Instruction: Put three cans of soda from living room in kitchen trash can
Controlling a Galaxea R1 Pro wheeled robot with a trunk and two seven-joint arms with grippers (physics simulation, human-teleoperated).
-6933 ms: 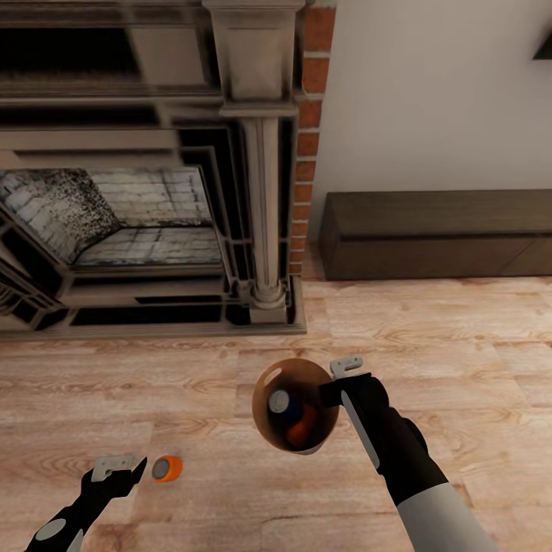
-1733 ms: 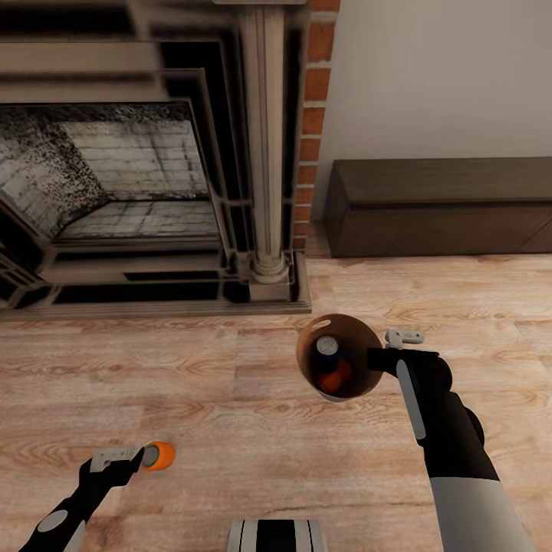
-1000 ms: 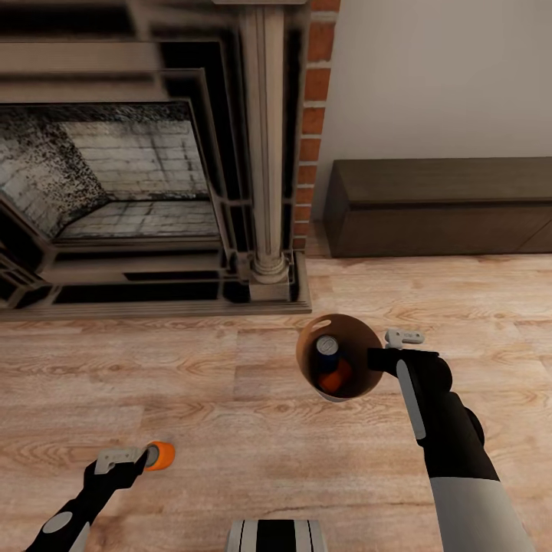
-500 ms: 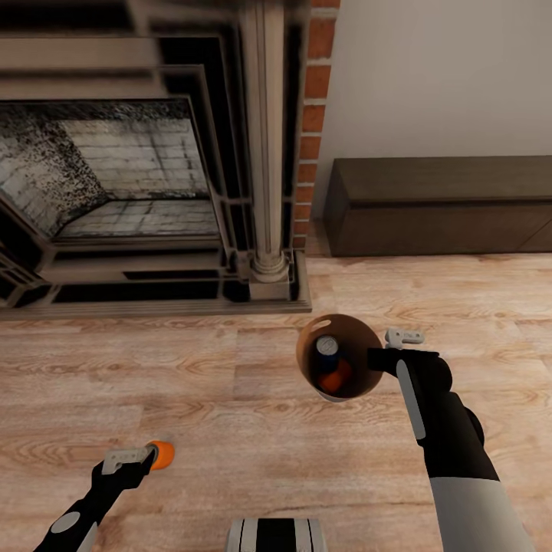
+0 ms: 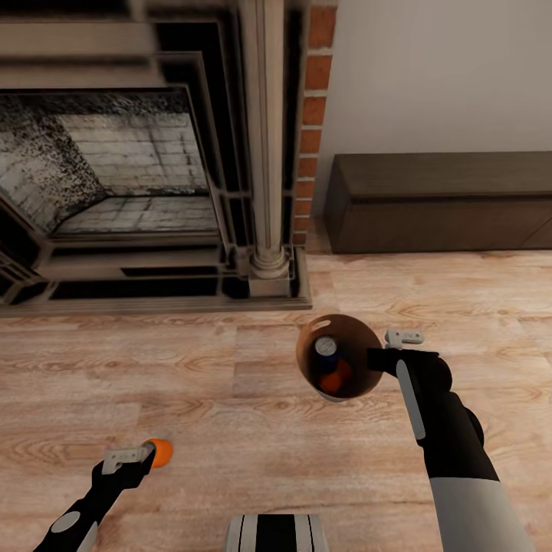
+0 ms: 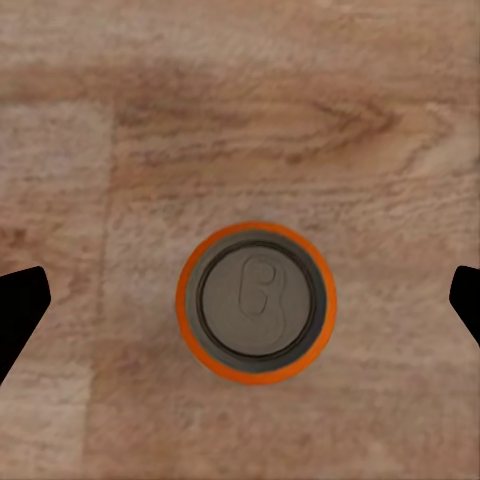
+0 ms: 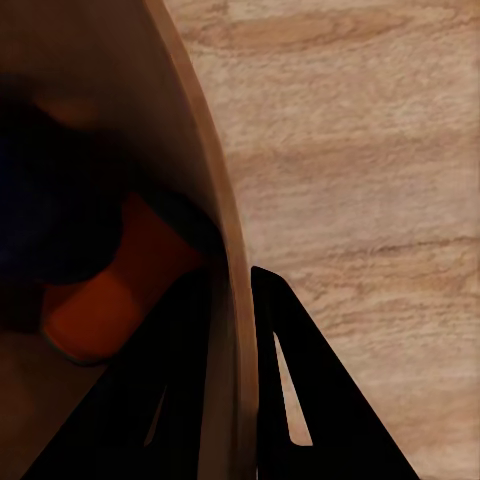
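Two of the three cans already lie inside the tash can point(image 5: 340, 366): the dark blue can point(image 5: 326, 348) and one orange can point(image 5: 334, 379). The right gripper point(image 5: 381, 349) holds the bin by its rim at about 3 o'clock of the opening, above the wood floor point(image 5: 230, 383). In the right wrist view one of the fingers point(image 7: 290, 380) is outside the wall and the other inside, pressed narrow on the rim point(image 7: 215, 250).

The third orange can point(image 6: 256, 302) stands upright on the floor, at about 7 o'clock in the head view, far from the bin. The left gripper point(image 5: 126, 460) hangs directly over it. In the left wrist view its fingers point(image 6: 18, 315) are spread wide, one on each side of the can, not touching it.

I think the risks are these. If the left gripper comes down a little off centre, one finger can hit the can top or push the can over, and then it will roll on the smooth floor. If the fingers close too high, the round glossy can may slip out. The bin is held at only one point of a thin rim, so it can tilt or turn when the arm moves, and the two cans inside could fall out.
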